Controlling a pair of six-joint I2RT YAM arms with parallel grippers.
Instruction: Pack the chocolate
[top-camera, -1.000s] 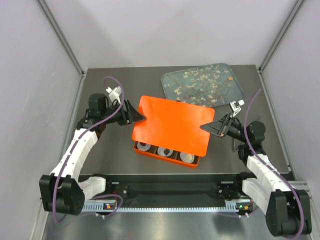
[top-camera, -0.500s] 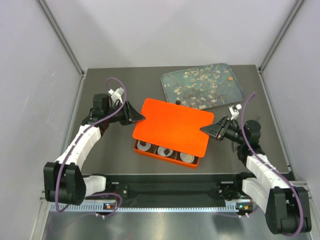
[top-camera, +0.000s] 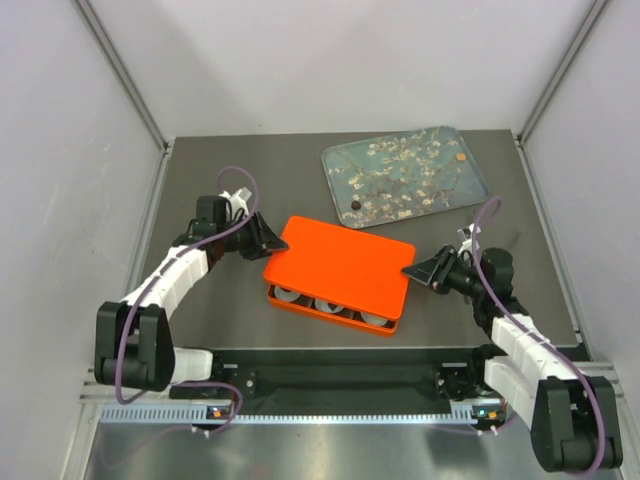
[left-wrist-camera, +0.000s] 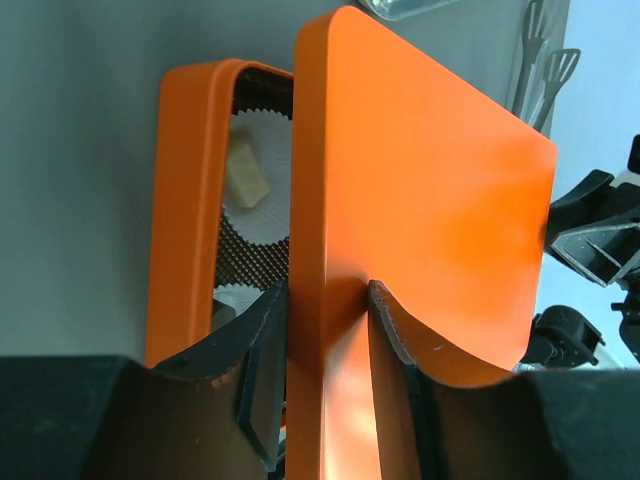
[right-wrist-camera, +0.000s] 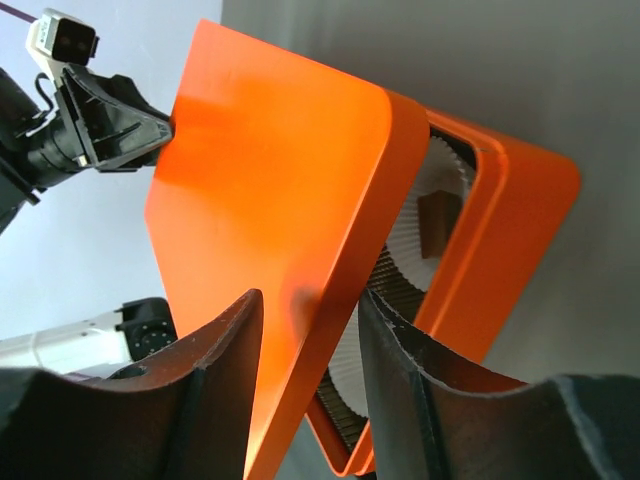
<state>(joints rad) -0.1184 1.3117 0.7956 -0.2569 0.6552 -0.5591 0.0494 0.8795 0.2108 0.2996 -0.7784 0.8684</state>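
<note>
Your left hand (top-camera: 272, 240) is clamped on one short edge of the lid (top-camera: 340, 265), with one finger on its top face and the other on its underside. Your right hand (top-camera: 412, 268) pinches the opposite short edge in the same way, so the lid is carried between the two hands.

The box (top-camera: 322, 313) lies on the table (top-camera: 240, 170) directly under the lid, between and below both hands. The lid is tilted: it covers the far part of the box, and a gap is open along the side nearest you. Through it the top view shows a row of white cups (top-camera: 327, 303). You cannot tell from these views whether the lid's far edge touches the box.

Just below your left hand's fingers, a pale chocolate (left-wrist-camera: 248, 180) sits in one cup inside the box. Just beyond your right hand's fingers, a brown chocolate (right-wrist-camera: 437, 225) sits in another cup.

The tray (top-camera: 400, 170) lies past both hands, on the right hand's side, apart from the box. A dark chocolate (top-camera: 355, 207) rests on its corner closest to the lid, and a small tan piece (top-camera: 460, 157) lies at its far corner.
</note>
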